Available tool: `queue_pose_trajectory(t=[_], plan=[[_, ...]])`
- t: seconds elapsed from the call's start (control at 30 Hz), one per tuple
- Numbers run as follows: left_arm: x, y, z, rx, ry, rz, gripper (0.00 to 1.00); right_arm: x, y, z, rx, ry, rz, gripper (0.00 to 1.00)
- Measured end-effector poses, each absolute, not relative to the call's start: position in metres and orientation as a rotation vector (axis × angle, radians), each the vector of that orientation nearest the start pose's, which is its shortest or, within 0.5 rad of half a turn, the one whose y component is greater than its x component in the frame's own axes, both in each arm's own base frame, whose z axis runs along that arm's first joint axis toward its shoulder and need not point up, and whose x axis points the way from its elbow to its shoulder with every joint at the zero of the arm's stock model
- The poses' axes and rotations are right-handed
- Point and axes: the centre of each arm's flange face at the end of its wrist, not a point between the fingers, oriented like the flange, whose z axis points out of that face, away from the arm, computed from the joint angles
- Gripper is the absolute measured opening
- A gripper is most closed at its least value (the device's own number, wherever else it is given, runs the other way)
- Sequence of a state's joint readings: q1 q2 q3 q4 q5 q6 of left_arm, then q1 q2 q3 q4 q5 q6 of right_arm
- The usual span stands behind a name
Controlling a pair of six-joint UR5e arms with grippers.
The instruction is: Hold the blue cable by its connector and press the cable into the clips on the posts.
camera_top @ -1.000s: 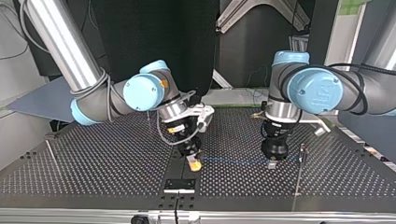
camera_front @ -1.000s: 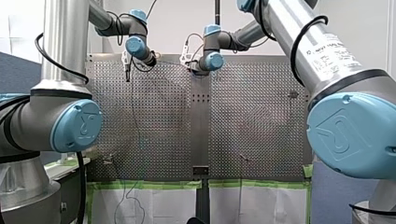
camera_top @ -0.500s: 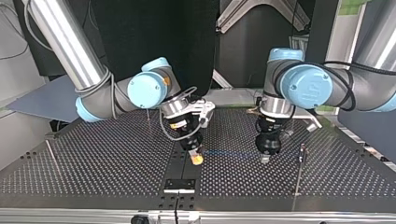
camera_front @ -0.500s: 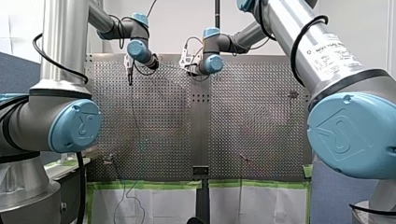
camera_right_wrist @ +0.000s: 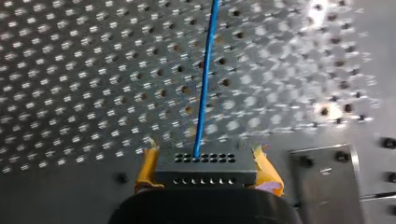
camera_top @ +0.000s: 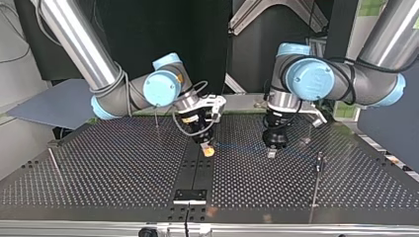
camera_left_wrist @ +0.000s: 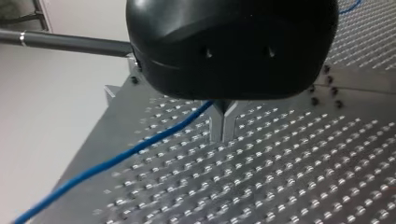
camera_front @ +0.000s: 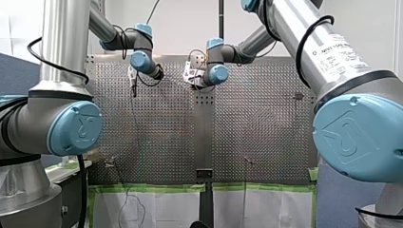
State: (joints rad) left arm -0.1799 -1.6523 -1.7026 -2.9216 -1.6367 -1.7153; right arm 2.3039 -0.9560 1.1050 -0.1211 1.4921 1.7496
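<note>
- Nearest in the top view, the near post [camera_top: 319, 165] stands on the perforated table [camera_top: 99, 187] at the view's right. It is well apart from the blue cable [camera_top: 237, 146] and nothing rests on it. Its clip is too small to make out.
- Further in, my right gripper [camera_top: 207, 149] hangs over the table's middle seam. In the right wrist view its yellow pads [camera_right_wrist: 145, 168] are closed on either side of the black connector [camera_right_wrist: 205, 167], and the cable runs straight ahead from it.
- Just beyond, towards the view's right, is my left gripper [camera_top: 272, 148]. In the left wrist view its metal fingers [camera_left_wrist: 215, 126] are drawn together with only a seam between them. The cable runs into the notch at their root, so I judge it is pinched there.
- The cable stretches between the two grippers above the table.
- Furthest off, the far post [camera_top: 156, 118] stands clear of the cable as well.
- Progress, as I judge it: the hold on the connector is made. No post carries the cable, so all the pressing into the clips is left.
- Against a second ago, both grippers have drawn away from the top view's camera. My left gripper has also shifted towards that view's left, and the cable between the two is slacker than it was.
</note>
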Motion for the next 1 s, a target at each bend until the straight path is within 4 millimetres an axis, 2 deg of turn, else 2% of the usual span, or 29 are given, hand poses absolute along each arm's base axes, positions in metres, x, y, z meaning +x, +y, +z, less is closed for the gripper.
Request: queue_pose_trajectory(t=[0.23,0.57,1.0], plan=[[0.481,-0.227,0.374,-0.004,1.613,-0.212,0.0,0.586,-0.438,0.317,-2.369,1.224,-2.333,0.0],[0.477,-0.243,0.318,0.017,1.702,-0.217,0.0,0.576,-0.428,0.279,-2.392,1.262,-2.269,0.0],[0.469,-0.254,0.302,-0.001,1.695,-0.228,0.0,0.559,-0.422,0.234,-2.261,1.398,-2.25,0.0]])
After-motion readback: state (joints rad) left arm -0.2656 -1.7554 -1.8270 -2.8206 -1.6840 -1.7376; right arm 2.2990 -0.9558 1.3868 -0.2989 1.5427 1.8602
